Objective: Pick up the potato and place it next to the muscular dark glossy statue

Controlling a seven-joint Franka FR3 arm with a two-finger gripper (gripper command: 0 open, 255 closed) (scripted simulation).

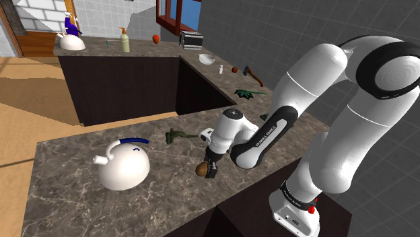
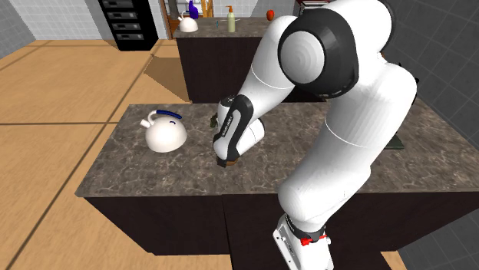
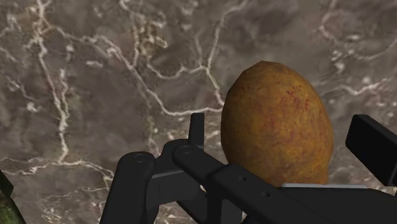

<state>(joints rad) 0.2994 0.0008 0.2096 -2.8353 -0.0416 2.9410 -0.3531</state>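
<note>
Closest to the lens is my pincer (image 3: pixel 284 130), spread open. The brown potato (image 3: pixel 277 121) stands between the fingers (image 3: pixel 375 145) with a sliver of veined countertop (image 3: pixel 95 76) showing on either side, so nothing is grasped yet.

Across the shoulder view from left to right, a white kettle (image 1: pixel 124 165) with a blue handle sits toward the countertop's (image 1: pixel 67 209) left end. A small dark green object (image 1: pixel 175 137) lies near the far edge. The potato (image 1: pixel 200 170) rests under my pincer (image 1: pixel 211 166), close to the edge on the stand's side.

What worries me is the potato's shape. It is egg-like and smooth, and my fingers sit high on its curve. If I close there, I judge it could squirt out downward or roll toward the nearby edge and off. Closing off-centre would push it sideways before the second finger arrives.

I can't make out the statue, so a low carry or a careless set-down could knock it over. I cannot tell whether it stands or lies. The kettle is off to the left of the green object, with open countertop between them.

As for writing, dark lettering runs along my forearm (image 1: pixel 269 132). It seems to read FRANKA EMIKA, though I am not certain. I see no label on the kettle, potato or green object.
</note>
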